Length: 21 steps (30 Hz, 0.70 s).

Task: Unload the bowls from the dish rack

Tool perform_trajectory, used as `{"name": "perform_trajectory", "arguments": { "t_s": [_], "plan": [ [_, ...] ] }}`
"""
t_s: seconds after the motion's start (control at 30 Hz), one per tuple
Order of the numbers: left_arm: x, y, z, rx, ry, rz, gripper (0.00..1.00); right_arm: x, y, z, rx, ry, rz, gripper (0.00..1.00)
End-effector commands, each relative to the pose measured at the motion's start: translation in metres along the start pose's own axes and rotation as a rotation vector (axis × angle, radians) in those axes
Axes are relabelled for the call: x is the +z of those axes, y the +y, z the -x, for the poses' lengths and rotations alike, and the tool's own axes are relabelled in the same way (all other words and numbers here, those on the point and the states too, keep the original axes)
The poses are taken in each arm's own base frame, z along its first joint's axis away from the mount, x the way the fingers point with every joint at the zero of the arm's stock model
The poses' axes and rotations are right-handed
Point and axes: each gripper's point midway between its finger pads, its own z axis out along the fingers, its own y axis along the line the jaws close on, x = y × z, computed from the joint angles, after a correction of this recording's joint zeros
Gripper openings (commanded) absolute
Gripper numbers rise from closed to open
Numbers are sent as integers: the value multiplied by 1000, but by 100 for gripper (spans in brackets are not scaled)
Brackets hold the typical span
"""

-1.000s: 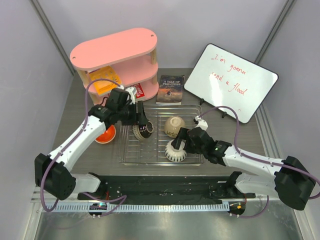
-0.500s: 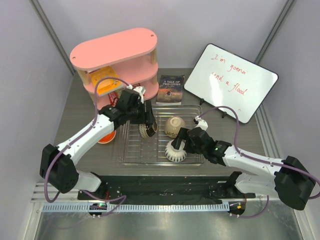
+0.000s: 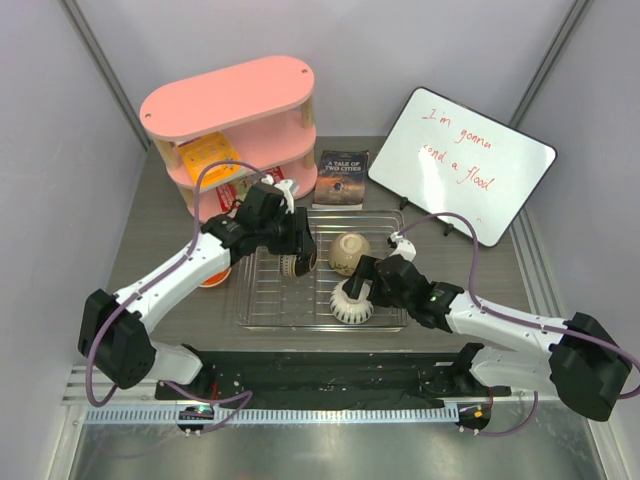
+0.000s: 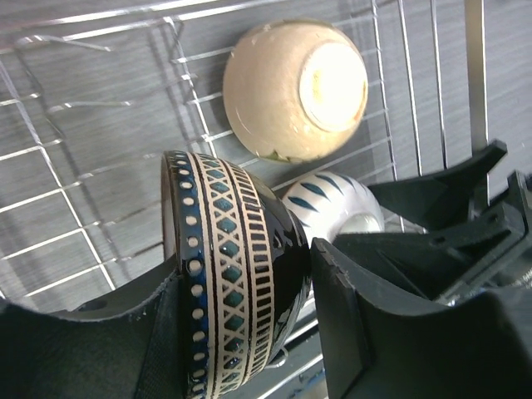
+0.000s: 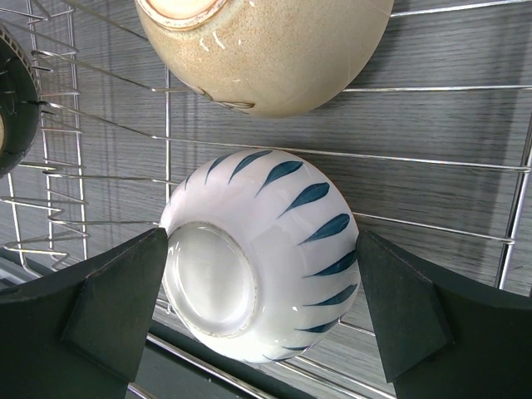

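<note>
Left wrist, which step?
— Grasp: left pincer (image 4: 241, 274) astride dark bowl (image 4: 233, 233), upright in dish rack (image 4: 474, 75); clamped or not, can't tell. Right pincer (image 5: 262, 239) straddles white bowl (image 5: 283, 208) there too. Next, probably: firm grip, lift out.

Top external: high at near edge, looking down over whole worktop (image 3: 150, 215) | Left wrist: close above dish rack (image 3: 265, 300) | Right wrist: closer, rack's near-right part | Shared by all: beige bowl (image 4: 291, 87), white bowl (image 5: 258, 249)
</note>
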Motion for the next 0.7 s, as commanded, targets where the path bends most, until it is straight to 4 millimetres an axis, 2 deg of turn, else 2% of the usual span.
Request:
{"name": "perform_trajectory", "arguments": {
  "t_s": [0.0,0.3,0.43,0.57,0.67],
  "plan": [
    [-10,18,-26,21,77,57,0,0,-10,-1,11,-6,-30,100],
    [-33,0,-10,45,5,-13,0,-1,-11,1,13,-12,-31,100],
    [-45,1,3,62,-48,16,0,-1,-10,2,12,-13,-30,100],
    [-57,2,7,78,-44,49,0,-1,-9,2,10,-12,-30,100],
    [-58,3,8,88,-44,56,0,1,-10,2,12,-10,-35,100]
  ]
}}
